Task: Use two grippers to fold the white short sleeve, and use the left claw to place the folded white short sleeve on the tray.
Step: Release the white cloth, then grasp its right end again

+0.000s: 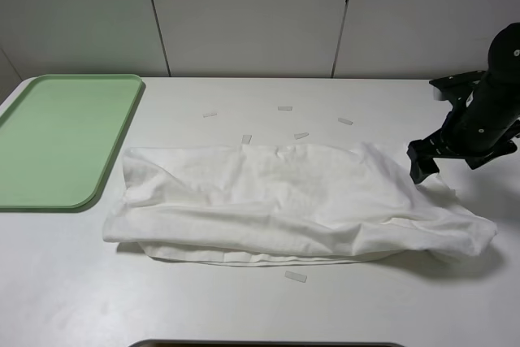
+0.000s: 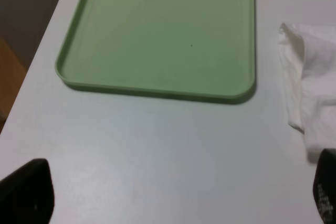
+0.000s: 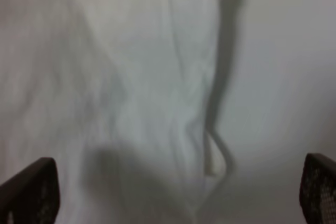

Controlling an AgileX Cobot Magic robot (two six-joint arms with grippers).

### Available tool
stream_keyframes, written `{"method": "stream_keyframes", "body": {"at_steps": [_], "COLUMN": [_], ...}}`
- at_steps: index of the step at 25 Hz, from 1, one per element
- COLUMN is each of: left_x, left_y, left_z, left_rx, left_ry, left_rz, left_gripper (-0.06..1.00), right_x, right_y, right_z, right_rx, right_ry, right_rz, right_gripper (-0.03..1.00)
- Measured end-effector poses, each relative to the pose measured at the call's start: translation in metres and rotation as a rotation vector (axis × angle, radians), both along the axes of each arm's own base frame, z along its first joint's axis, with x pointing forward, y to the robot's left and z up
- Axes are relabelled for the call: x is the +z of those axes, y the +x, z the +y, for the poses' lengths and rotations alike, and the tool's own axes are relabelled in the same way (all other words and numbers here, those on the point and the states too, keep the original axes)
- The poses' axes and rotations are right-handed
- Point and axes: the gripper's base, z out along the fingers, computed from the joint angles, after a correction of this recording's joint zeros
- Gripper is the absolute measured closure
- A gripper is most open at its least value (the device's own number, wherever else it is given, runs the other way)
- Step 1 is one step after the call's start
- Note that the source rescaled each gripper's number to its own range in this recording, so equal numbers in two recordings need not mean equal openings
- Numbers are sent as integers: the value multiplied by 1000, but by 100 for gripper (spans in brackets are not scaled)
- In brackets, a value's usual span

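Note:
The white short sleeve (image 1: 284,201) lies folded into a long wrinkled band across the middle of the table. The pale-green tray (image 1: 57,140) sits empty at the far left, and its near rim (image 2: 157,90) also shows in the left wrist view. My right gripper (image 1: 422,164) hangs just above the shirt's right end, open with nothing in it. In its wrist view the two fingertips (image 3: 29,192) stand wide apart over the cloth (image 3: 131,77). My left gripper (image 2: 176,198) is open over bare table in front of the tray, to the left of the shirt. The left arm is outside the high view.
Several small pale tape strips (image 1: 283,108) are scattered on the table behind the shirt, and one (image 1: 296,276) lies in front of it. The table's left edge (image 2: 31,77) runs close beside the tray. A dark edge (image 1: 268,344) shows at the table's front.

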Motion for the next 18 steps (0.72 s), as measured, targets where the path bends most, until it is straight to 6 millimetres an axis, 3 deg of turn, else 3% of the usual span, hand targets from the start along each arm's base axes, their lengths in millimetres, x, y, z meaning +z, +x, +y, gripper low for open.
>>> {"method": "stream_keyframes", "body": {"at_steps": [9, 18], "left_x": [0, 0], "left_y": [0, 0], "left_z": [0, 0], "left_rx": [0, 0], "left_ry": [0, 0], "left_rz": [0, 0], "left_gripper": [-4, -4], "right_x": [-50, -62], "right_y": [7, 9], "right_z": [1, 1], "right_rx": [13, 13], "right_ry": [-4, -2], "right_rz": [95, 142], "right_gripper": [-3, -3]}}
